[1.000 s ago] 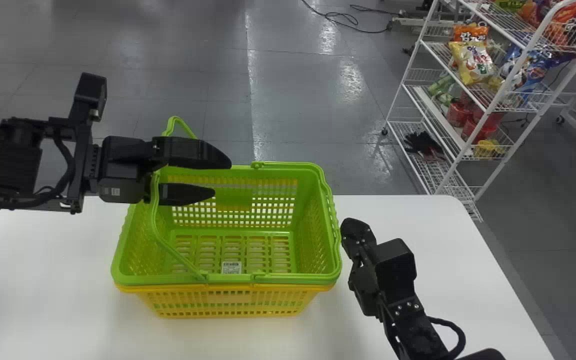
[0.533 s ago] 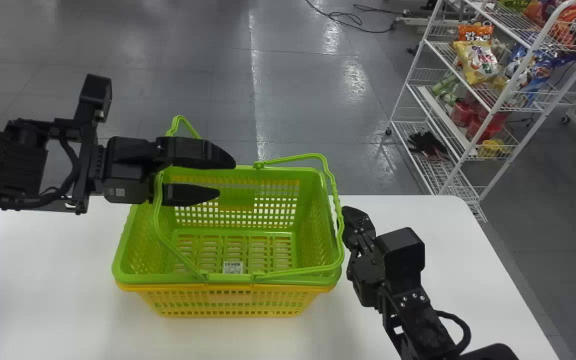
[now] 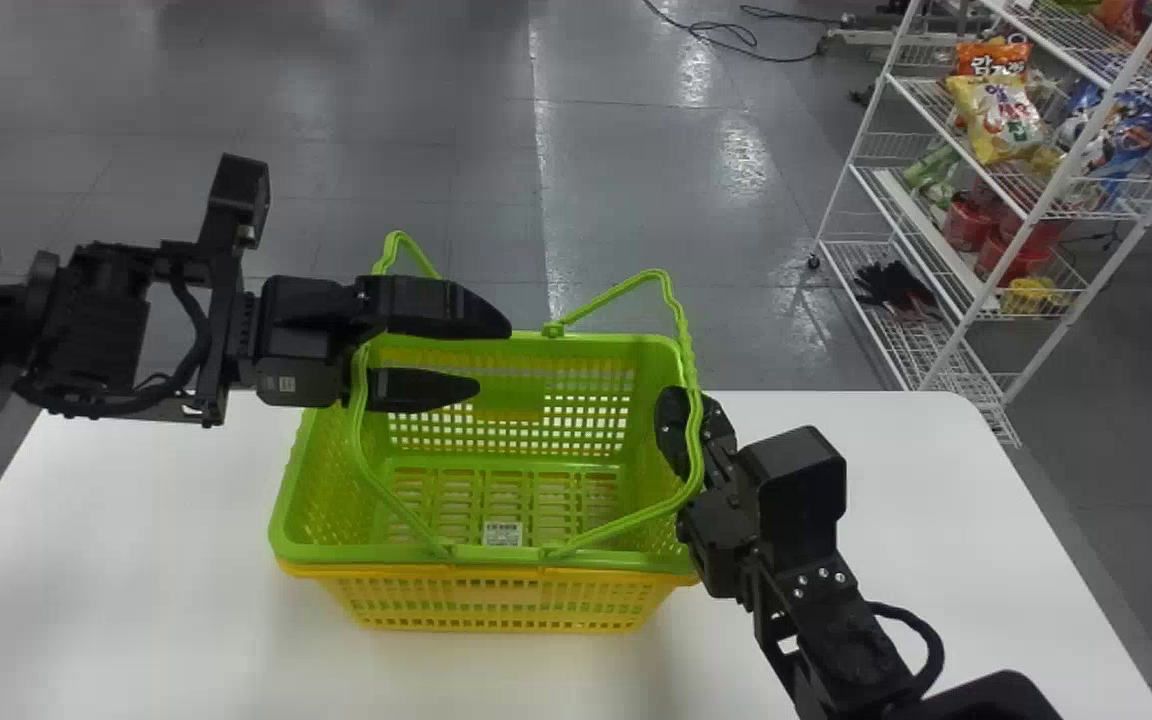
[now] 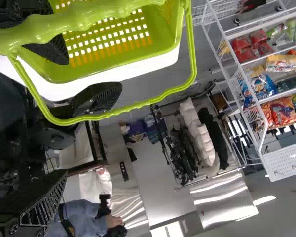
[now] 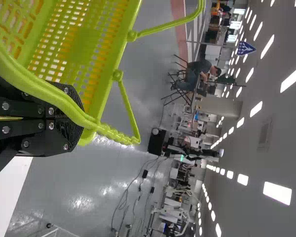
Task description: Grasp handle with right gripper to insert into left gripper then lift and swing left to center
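Shelves [image 3: 1049, 200] stand beyond the far right corner of my table [image 3: 936, 480], carrying snack bags [image 3: 1001, 115], with dark gloves [image 3: 896, 288] on the lowest level. On the floor behind lies a cable [image 3: 726, 40]. My green basket [image 3: 336, 555] sits nested in a yellow one [image 3: 496, 610] on the table, both its handles tilted up off the rim. Left gripper [image 3: 492, 352] juts over the basket's left part, partly hiding the left handle [image 3: 357, 430], which runs past the roots of its fingers. Those fingers are spread well apart, with nothing held between the tips; whether they touch the handle, I can't tell. Right gripper [image 3: 678, 402] is at the basket's right end, fingers together, and the right handle [image 3: 693, 360] runs across them; I can't tell if any of it is pinched.
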Controlling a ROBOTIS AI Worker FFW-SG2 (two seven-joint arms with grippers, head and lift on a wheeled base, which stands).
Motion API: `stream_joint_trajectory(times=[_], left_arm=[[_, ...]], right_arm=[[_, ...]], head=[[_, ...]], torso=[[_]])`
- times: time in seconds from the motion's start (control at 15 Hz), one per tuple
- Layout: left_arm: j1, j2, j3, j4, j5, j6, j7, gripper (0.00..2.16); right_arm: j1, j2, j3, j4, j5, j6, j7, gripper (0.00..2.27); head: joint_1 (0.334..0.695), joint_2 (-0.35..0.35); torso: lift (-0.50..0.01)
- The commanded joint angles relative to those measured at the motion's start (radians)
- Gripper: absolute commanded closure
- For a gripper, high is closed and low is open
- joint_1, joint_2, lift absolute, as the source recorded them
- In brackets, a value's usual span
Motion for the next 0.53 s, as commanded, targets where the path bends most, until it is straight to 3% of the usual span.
stream_joint_trajectory(times=[0.0, 0.47], left_arm=[[-0.023, -0.003, -0.008, 0.025, -0.008, -0.004, 0.000, 0.00], [-0.086, -0.041, -0.048, 0.081, -0.057, -0.022, -0.006, 0.00]], right_arm=[[-0.013, 0.004, 0.036, -0.012, 0.009, 0.020, -0.002, 2.25], [-0.028, 0.006, 0.083, -0.013, 0.025, 0.057, -0.011, 2.25]], head=[[0.695, -0.076], [0.695, -0.049]], torso=[[-0.093], [-0.093]])
